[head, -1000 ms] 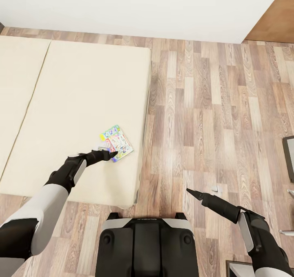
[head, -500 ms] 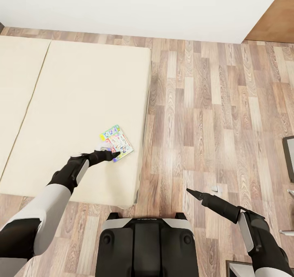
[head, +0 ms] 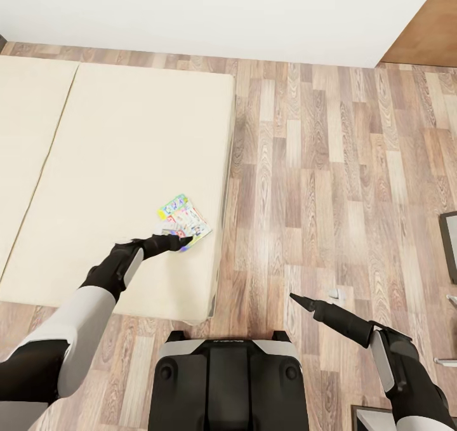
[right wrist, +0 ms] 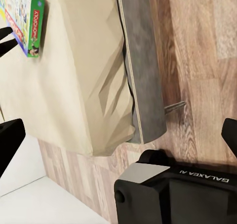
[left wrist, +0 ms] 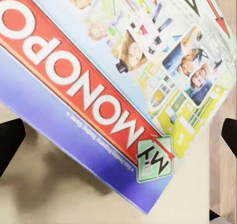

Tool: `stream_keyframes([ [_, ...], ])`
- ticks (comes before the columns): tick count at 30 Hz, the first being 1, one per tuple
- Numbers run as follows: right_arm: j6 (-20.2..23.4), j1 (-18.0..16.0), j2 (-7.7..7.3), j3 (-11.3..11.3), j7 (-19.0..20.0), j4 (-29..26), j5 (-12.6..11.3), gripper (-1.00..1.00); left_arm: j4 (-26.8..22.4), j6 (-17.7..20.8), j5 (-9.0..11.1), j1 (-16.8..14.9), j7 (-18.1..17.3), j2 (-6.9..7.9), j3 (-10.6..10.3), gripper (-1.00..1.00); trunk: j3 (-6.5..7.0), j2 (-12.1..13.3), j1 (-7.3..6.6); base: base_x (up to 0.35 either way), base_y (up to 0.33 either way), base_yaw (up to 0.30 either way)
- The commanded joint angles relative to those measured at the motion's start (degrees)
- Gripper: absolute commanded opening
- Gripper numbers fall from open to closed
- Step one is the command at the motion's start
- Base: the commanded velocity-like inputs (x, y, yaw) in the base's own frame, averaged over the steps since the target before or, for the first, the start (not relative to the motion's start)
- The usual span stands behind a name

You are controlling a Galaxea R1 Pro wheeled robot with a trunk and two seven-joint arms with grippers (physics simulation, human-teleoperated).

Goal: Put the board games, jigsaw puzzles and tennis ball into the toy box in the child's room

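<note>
Observed on the bed (head: 127,139), near its right edge: one board game (head: 185,221), flat, long axis diagonal to the mattress edge. Read "MONOPOLY" on its red band in the left wrist view (left wrist: 94,90); unreadable from the head. Left tool (head: 184,241) spread at its near end. Right tool (head: 298,299) over the floor (head: 330,164), spread.

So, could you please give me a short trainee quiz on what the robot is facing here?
1. True or false: the colourful flat Monopoly game box lies on the beige mattress.
2. Which is nearest that box? A: the left hand. B: the right hand.
3. Fill in: in its wrist view, the left hand's jaws stand ___.
Key: 1 true; 2 A; 3 open.
</note>
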Motion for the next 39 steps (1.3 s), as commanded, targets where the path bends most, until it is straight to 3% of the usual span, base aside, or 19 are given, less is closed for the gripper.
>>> stream_keyframes([
  [1, 0.40, -0.02, 0.00, -0.04, 0.08, -0.01, -0.29, 1.00, -0.07, 0.50, 0.03, -0.03, -0.46, -0.17, 0.17, 1.00, -0.05, -0.07, 0.03, 0.000, 0.000, 0.000],
  [20, 0.40, -0.02, 0.00, -0.04, 0.10, -0.03, -0.29, 1.00, -0.17, 1.04, 0.12, -0.04, -0.89, -1.57, 0.17, 1.00, -0.05, -0.07, 0.03, 0.000, 0.000, 0.000],
  [39, 0.40, -0.02, 0.00, -0.04, 0.11, -0.03, -0.29, 1.00, -0.37, 1.14, 0.11, -0.07, -0.82, -4.06, 0.17, 1.00, -0.05, -0.07, 0.03, 0.000, 0.000, 0.000],
])
